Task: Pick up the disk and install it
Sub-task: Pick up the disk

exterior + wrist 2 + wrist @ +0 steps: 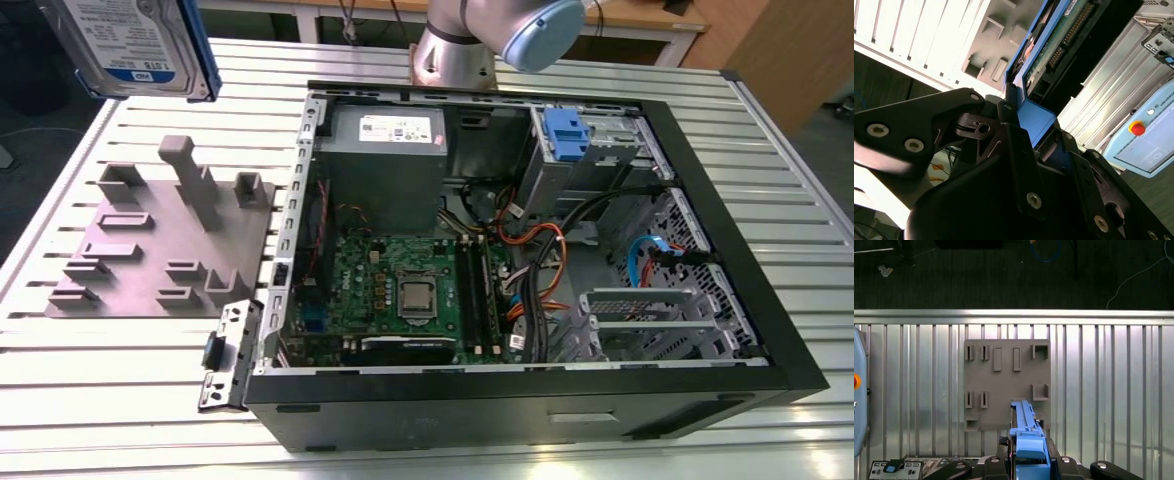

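The flat, rectangular silver-grey disk point(127, 40) with its white-and-blue label and blue plastic bracket hangs in the air at the exterior view's upper left, clear of the table, with the label face turned toward that camera and the body standing nearly upright. In the second wrist view the disk point(1054, 45) shows its green circuit-board underside, and the blue bracket runs down into the black two-finger gripper point(1034, 130). The fingers point(1009, 117) are closed against the bracket from both sides and carry the disk by that end. In the first wrist view the disk point(1026, 430) is seen edge-on, projecting from the gripper point(1029, 462) above one edge of the grey moulded fixture plate point(1004, 380), which lies flat on the slatted aluminium table point(1104, 380). In the exterior view this fixture plate point(147, 250) sits just beside the open black computer case point(534, 400), on the exterior view's left of it. Inside the case are a green motherboard point(400, 280), a grey power-supply box point(384, 150) and a blue drive-bay latch point(566, 135). The silver arm base with its pale blue joint cap point(507, 30) stands at the far side of the table, behind the case.
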Controlling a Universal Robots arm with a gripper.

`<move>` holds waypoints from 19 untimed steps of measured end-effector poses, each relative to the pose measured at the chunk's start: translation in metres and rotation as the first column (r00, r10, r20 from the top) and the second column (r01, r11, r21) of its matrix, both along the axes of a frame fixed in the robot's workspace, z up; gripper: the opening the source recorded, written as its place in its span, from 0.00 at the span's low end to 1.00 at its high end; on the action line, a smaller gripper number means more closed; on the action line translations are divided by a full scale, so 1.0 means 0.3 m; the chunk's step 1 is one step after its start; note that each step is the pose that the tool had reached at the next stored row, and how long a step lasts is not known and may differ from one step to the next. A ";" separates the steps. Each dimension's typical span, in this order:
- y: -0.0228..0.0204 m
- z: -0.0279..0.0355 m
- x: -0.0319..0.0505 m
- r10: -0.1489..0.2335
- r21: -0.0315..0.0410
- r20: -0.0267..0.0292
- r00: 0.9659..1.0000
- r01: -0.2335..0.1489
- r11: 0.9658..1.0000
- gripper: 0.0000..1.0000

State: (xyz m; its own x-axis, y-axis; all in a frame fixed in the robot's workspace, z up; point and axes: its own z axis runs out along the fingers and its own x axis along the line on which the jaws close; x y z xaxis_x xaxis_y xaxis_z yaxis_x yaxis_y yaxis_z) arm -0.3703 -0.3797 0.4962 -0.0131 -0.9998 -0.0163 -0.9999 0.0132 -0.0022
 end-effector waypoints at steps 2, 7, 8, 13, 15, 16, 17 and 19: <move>0.000 0.000 0.000 0.000 0.000 0.000 1.000 0.000 1.000 0.37; 0.000 0.000 0.002 0.000 0.000 0.000 1.000 0.000 1.000 0.37; 0.000 0.000 0.003 0.000 0.000 0.000 1.000 0.000 1.000 0.37; 0.000 0.000 0.008 0.000 0.000 0.000 1.000 0.000 1.000 0.37; 0.000 0.000 0.010 0.000 0.000 0.000 1.000 0.000 1.000 0.37; 0.000 0.000 0.011 0.000 0.000 0.000 1.000 0.000 1.000 0.37; 0.000 0.000 0.012 0.000 0.000 0.000 1.000 0.000 1.000 0.37; 0.000 0.000 0.015 0.000 0.000 0.000 1.000 0.000 1.000 0.37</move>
